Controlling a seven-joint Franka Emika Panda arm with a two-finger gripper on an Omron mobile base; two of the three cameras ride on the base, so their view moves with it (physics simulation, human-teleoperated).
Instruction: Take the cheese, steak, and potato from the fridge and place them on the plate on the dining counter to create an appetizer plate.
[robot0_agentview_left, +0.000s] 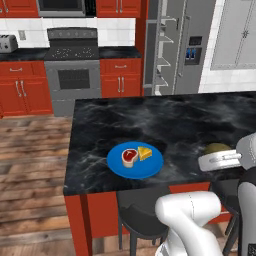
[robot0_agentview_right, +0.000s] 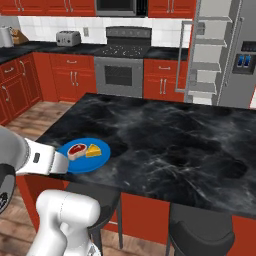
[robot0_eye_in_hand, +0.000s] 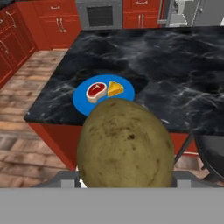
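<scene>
The gripper (robot0_eye_in_hand: 124, 181) is spread wide around the potato (robot0_eye_in_hand: 126, 144), which sits clamped between its jaws close to the hand camera. In the left base view the potato (robot0_agentview_left: 216, 148) shows above the white hand at the near right edge of the dining counter (robot0_agentview_left: 190, 120). To its left lies the plate (robot0_agentview_left: 135, 160), near the counter's front edge, carrying the steak (robot0_agentview_left: 129, 157) on the left and the cheese (robot0_agentview_left: 145, 152) just beside it on the right. Far behind, the fridge (robot0_agentview_left: 187, 45) stands with a door open. Dark stools (robot0_agentview_left: 142, 220) sit under the counter.

Potato (robot0_eye_in_hand: 126, 144) held close up in the pincer, steak (robot0_eye_in_hand: 96, 91) and cheese (robot0_eye_in_hand: 115, 89) laid side by side on the blue plate (robot0_eye_in_hand: 83, 104), set on the black bench (robot0_eye_in_hand: 175, 87)
</scene>
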